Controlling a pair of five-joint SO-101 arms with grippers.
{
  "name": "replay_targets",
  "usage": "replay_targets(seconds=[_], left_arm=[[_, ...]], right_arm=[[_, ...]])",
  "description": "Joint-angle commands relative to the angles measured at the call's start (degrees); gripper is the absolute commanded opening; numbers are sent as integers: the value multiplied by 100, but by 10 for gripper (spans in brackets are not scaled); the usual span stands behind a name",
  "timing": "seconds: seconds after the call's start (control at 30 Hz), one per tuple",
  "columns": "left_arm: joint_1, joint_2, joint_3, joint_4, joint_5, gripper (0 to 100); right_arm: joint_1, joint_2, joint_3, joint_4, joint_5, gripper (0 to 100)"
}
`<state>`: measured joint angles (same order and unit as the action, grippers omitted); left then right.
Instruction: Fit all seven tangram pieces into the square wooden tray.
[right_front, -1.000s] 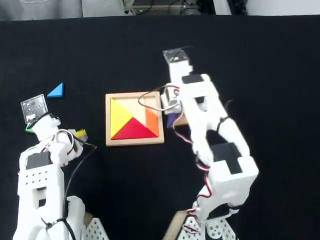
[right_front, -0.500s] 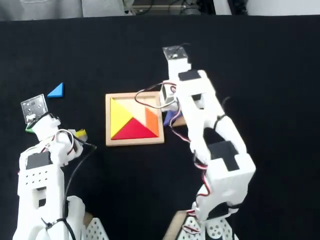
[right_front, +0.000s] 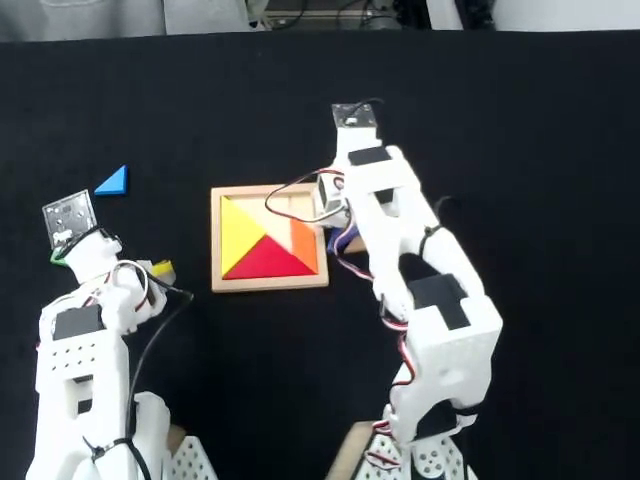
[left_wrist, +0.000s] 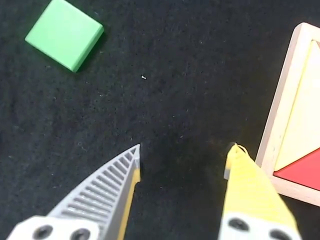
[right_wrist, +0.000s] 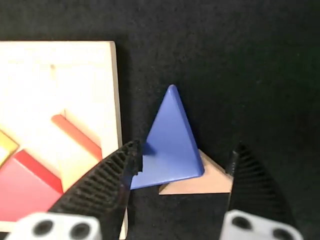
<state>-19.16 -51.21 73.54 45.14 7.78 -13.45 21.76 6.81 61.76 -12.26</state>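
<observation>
We see right tool (right_wrist: 187, 150) wide, jaws either side of blue triangle (right_wrist: 170, 145) overlapping tan triangle (right_wrist: 212, 181) beside tray (right_wrist: 116, 100); left tool (left_wrist: 186, 147) wide over desk (left_wrist: 165, 90), near green square (left_wrist: 65, 34).

You face a robotics lab bench: a table draped in matte black cloth (right_front: 540, 130), a white plastic left arm (right_front: 75, 350) and matching right arm (right_front: 440, 320) with bare red and black servo wires (right_front: 390, 312), dark cables and equipment (right_front: 330, 12) against a pale wall (right_front: 560, 12) behind.
</observation>
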Motion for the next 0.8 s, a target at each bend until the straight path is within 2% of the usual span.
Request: replay_targets(seconds=[0.0,0.1,0.2,0.37,0.57,0.67,0.77], left_arm=[[84,-79,-57,-70,35,267],[84,-79,-57,-70,35,267],[84,-79,-57,-70,35,267],[84,-79,-57,-70,35,267],[84,-88,-57,-70,35,267],[84,-88,-57,-70,35,267],[84,-88,-57,-70,35,267]], right_arm=[[35,-101,-382,-79,-35,276],[316,-101,-382,-26,-35,276],[492,-110,-576,466,-35,276],[123,-101,-848,1046,-62,276],[-53,-57,-796,659,18,276],[-53,57,-787,360,431,276],[-53,418,-848,273,519,276]])
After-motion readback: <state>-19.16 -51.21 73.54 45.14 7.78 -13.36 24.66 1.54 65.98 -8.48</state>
